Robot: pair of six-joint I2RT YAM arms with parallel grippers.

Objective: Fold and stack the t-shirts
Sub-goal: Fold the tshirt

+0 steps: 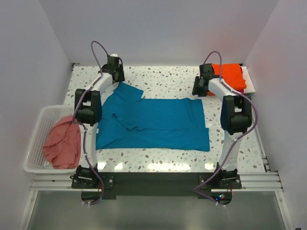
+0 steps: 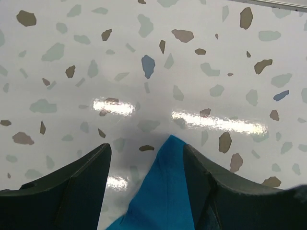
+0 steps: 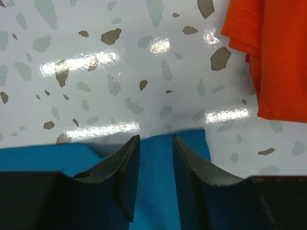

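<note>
Teal-blue t-shirt (image 1: 153,124) is spread wide across the middle of the surface (image 1: 163,79), lying mostly flat, one sleeve angling off toward the far left and a loose fold of cloth creased over its left half. Over in the far right corner, the orange t-shirt (image 1: 231,74) sits folded and neat, with a sliver of the magenta t-shirt (image 1: 241,91) peeking from under its near edge. And on the left, the salmon-pink t-shirt (image 1: 62,141) is a crumpled heap in the basket (image 1: 36,139).
</note>
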